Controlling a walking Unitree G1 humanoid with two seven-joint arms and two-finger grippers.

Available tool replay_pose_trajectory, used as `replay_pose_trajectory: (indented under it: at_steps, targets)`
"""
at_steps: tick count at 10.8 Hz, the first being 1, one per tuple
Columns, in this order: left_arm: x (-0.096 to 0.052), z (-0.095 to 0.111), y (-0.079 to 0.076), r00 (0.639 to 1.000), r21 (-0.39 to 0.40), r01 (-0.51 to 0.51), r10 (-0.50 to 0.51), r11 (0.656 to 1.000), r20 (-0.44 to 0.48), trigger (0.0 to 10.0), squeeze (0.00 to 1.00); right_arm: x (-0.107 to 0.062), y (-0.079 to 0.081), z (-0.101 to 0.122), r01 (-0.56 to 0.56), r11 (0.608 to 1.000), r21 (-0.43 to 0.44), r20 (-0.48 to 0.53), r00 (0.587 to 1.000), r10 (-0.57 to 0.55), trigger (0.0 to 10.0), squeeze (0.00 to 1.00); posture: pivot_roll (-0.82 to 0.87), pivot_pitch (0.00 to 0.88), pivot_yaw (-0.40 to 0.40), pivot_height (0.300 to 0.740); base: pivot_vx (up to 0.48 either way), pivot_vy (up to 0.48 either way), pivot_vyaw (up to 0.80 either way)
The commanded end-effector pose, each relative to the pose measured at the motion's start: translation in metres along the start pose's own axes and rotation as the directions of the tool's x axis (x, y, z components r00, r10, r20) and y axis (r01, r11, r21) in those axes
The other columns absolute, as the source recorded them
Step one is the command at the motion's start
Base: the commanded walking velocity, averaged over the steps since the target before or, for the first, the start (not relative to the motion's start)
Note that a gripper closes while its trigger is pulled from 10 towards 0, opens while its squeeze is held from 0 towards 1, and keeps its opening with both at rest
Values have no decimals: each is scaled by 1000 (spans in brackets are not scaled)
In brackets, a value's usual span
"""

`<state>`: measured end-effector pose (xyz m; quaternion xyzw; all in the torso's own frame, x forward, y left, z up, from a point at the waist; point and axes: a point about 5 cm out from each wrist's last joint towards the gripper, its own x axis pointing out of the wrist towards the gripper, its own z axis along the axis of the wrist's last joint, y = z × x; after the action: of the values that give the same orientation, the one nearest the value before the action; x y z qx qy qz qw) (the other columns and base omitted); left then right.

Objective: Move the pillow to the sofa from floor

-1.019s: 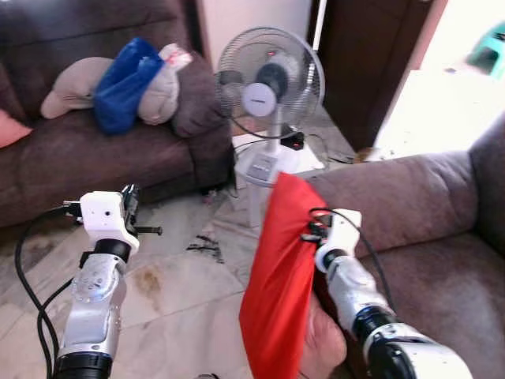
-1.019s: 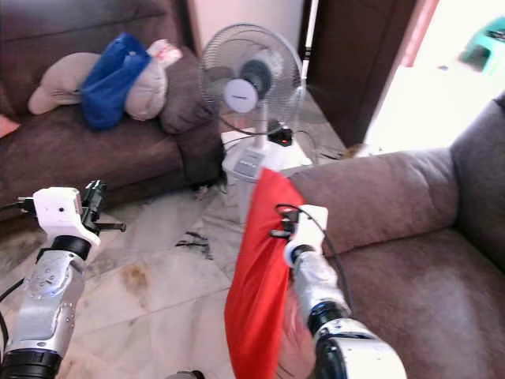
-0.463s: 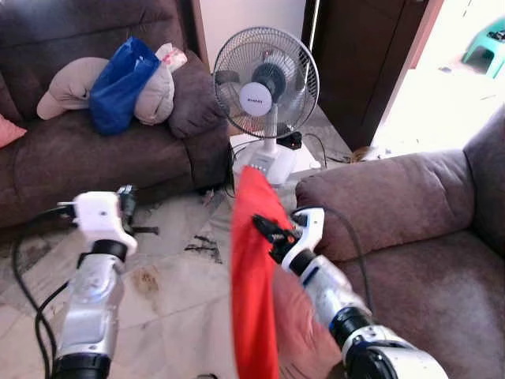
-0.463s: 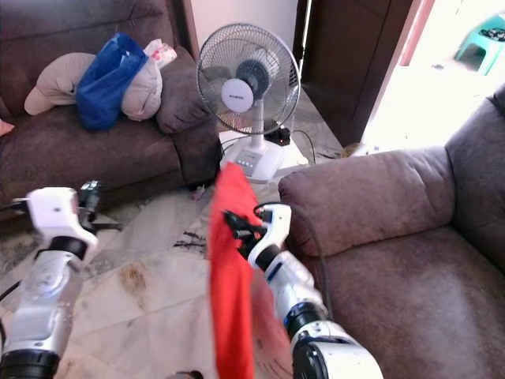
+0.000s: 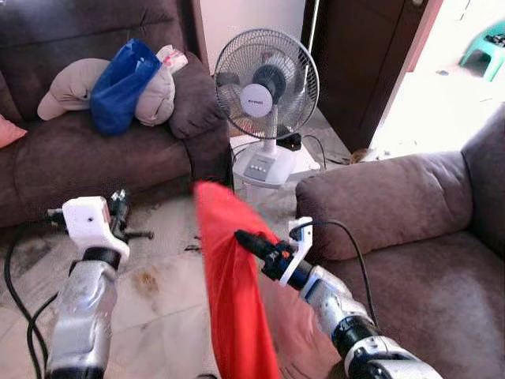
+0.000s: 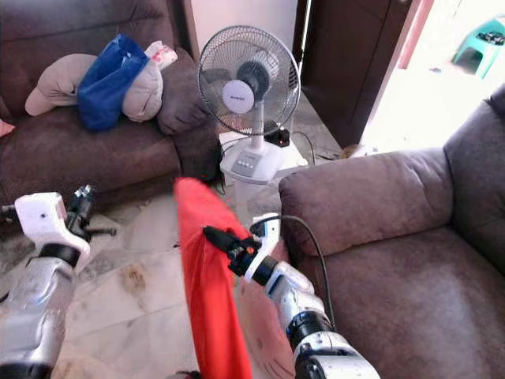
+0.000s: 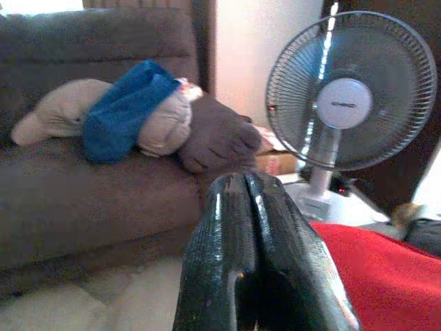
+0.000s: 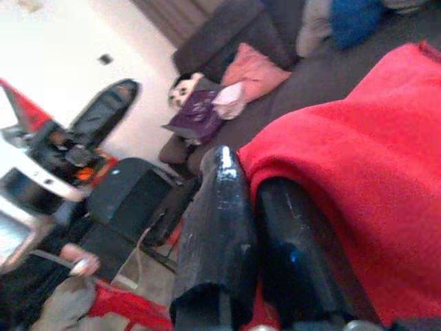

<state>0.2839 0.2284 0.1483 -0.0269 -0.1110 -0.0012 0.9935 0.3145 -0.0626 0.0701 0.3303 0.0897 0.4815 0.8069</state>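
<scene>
A red pillow (image 5: 233, 308) hangs in the air over the tiled floor, between the two sofas. My right gripper (image 5: 241, 235) points left and is shut on the pillow's upper edge; red fabric (image 8: 344, 172) lies pinched against its fingers (image 8: 220, 207). My left gripper (image 5: 125, 215) is raised over the floor to the left of the pillow, apart from it, with its fingers (image 7: 241, 227) shut on nothing. A dark brown sofa (image 5: 95, 158) stands at the back left. A second brown sofa's arm (image 5: 387, 197) is at the right.
A standing fan (image 5: 267, 79) with a trailing cable sits between the sofas. A blue bag (image 5: 120, 75) and beige cushions (image 5: 71, 87) lie on the left sofa. Small debris (image 5: 193, 246) and stains mark the tiled floor. A dark door (image 5: 355, 55) stands at the back right.
My right arm has swung the pillow leftward, away from the right sofa's arm and out over the floor. The left arm has stayed roughly in place.
</scene>
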Motion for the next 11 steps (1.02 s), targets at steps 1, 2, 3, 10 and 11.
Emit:
replay_pose_trajectory:
  at_steps: [1,2,3,10,11]
  targets:
    - [-8,-2,9,1000,-8,-14,14,1000,-26,10000,0,11,12,23,-129,989,-71,71,988,134,10000,0,226,84,9,740,0,0,0]
    - [-17,-7,21,997,-57,-61,58,997,-54,10000,0,10,12,24,-141,988,-69,72,987,146,10000,0,228,80,9,740,0,0,0]
    - [-33,-15,40,990,-68,-102,95,992,-100,10000,0,7,14,23,-183,981,-62,60,981,186,10000,0,229,75,10,740,0,0,0]
    - [-87,-36,100,902,-428,-426,408,797,-138,10000,1000,-22,5,22,-181,981,-65,-21,983,180,10000,0,222,82,-9,740,0,0,0]
    - [-84,-38,91,928,-430,-373,345,822,-143,10000,1000,-27,3,20,-182,982,-55,-25,983,181,10000,0,220,87,-9,740,0,0,0]
